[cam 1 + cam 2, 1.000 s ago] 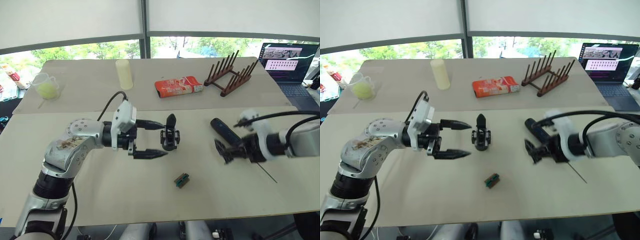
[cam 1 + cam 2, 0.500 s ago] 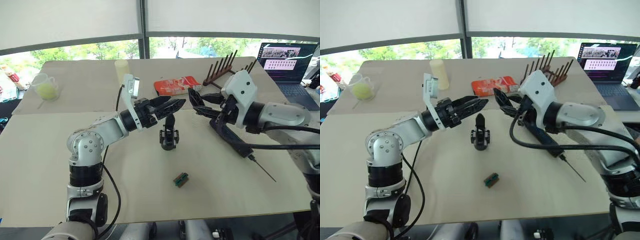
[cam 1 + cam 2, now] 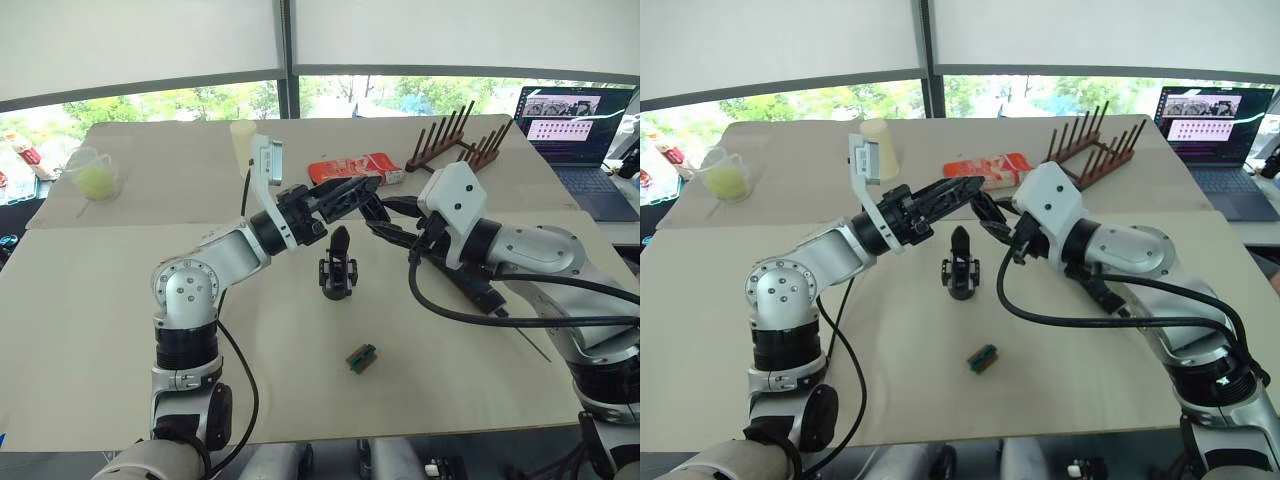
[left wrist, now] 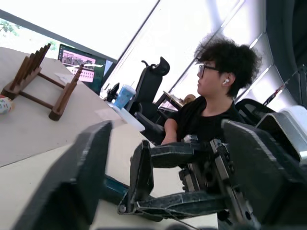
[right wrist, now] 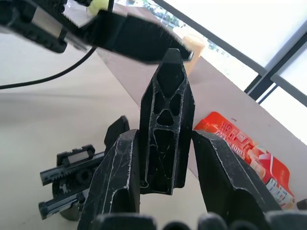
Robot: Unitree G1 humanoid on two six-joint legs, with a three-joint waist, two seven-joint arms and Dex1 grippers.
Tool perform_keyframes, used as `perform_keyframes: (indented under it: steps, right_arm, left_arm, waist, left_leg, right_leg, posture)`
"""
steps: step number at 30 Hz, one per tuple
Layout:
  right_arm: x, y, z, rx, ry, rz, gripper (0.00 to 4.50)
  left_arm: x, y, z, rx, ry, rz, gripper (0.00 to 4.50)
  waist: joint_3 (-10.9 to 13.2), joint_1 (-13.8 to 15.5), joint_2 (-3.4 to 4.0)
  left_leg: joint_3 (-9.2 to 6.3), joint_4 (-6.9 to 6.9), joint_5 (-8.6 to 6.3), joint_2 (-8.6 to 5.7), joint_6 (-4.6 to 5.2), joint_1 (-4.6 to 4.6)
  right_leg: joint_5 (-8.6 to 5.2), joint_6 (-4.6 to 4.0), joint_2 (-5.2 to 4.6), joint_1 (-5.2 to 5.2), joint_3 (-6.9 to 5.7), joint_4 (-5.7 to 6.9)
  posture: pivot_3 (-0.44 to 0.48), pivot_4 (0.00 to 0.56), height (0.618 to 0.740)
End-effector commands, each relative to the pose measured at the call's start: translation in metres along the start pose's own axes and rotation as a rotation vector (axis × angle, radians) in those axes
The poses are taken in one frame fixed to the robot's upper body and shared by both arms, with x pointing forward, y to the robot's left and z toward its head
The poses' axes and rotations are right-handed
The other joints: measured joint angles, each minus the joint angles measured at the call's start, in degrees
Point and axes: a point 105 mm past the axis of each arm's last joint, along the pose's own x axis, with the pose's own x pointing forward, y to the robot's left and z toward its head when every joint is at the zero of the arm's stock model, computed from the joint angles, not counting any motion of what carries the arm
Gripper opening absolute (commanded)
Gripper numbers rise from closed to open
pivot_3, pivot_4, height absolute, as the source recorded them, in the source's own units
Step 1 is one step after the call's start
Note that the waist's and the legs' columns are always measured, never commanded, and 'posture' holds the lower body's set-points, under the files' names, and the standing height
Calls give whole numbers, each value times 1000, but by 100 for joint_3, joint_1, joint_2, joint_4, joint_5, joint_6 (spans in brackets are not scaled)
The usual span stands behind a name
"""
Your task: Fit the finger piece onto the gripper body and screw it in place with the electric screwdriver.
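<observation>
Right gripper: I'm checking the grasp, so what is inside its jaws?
The finger piece sits between the jaws of the right gripper, pointed tip outward. Its base end is covered by the jaws.

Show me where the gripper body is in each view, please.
Left eye view: the gripper body stands mid-table, in front of the orange packet.
Right eye view: the same spot, mid-table.
Left wrist view: I cannot make it out.
Right wrist view: on the table, its toothed bars showing.
Shared landmark: the orange packet.
</observation>
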Motion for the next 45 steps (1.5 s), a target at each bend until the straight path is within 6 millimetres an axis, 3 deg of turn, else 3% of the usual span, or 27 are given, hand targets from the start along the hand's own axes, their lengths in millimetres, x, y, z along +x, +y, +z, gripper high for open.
perform_keyframes:
  steps: [1,4,6,11,15,19,31,34,39,40,45]
  right_arm:
    - [-6,-5,23,-65,-86,-42,1268]
    - [-4,-6,30,-69,-110,-53,1268]
    - [-4,-5,34,-74,-123,-57,1268]
    - [-5,-4,40,-84,-130,-60,1267]
    - [-5,-6,43,-79,-130,-70,1267]
    - [-6,-8,45,-75,-123,-79,1267]
    - [-6,-11,46,-64,-108,-87,1267]
    - [-6,-12,47,-64,-110,-88,1267]
    - [-4,-10,51,-98,-135,-93,1267]
    - [-4,-9,52,-113,-139,-87,1267]
    - [-9,7,49,-199,-131,17,1267]
  left_arm:
    - [4,-10,5,4,-24,-45,1818]
    - [6,-11,0,-5,0,-56,986]
    - [8,-8,-1,-11,3,-50,100]
    - [10,-6,0,-15,8,-51,0]
    - [10,-9,-1,1,17,-77,1546]
    - [10,-12,1,-9,3,-93,3408]
    - [10,-8,15,-132,-95,-77,3480]
    - [11,-8,15,-148,-101,-74,2663]
    - [14,-16,6,-178,-78,-95,273]
    - [14,-15,7,-180,-81,-89,36]
    - [13,-11,10,-134,-64,-92,34]
  waist:
    - [0,-2,0]
    - [0,-4,0]
    - [0,-4,0]
    - [0,5,0]
    - [0,-4,0]
    - [0,-5,0]
    - [0,-3,0]
    - [0,-4,0]
    - [0,-4,0]
    - [0,-4,0]
    - [0,4,0]
  left_leg:
    - [0,-2,0,1,0,0]
    - [0,-3,0,0,0,0]
    - [0,-2,0,-2,0,0]
    - [0,-1,0,-2,0,1]
    - [0,-3,0,-3,0,0]
    - [-1,-3,0,-1,0,1]
    - [-2,-2,0,-2,0,0]
    - [-2,-2,0,-2,0,0]
    - [-2,-2,0,-2,0,0]
    - [-2,-2,0,-2,0,0]
    - [-3,-2,0,-4,0,0]
  right_leg:
    - [0,0,0,-1,0,0]
    - [0,0,0,-1,-1,-1]
    - [0,0,2,-1,-1,-1]
    - [0,0,7,1,-2,-1]
    - [0,0,7,-1,-2,-2]
    - [0,-1,6,-1,-1,-1]
    - [0,-1,1,-1,0,-1]
    - [1,-1,1,-1,0,-1]
    - [0,-1,1,0,0,-1]
    - [1,-1,1,-1,1,-1]
    - [0,0,7,-1,-3,-2]
  posture:
    - [0,150,740]
    - [0,150,740]
    - [0,150,740]
    - [0,150,740]
    - [0,150,740]
    - [0,150,740]
    - [0,150,740]
    - [0,150,740]
    - [0,150,740]
    - [0,150,740]
    - [0,150,740]
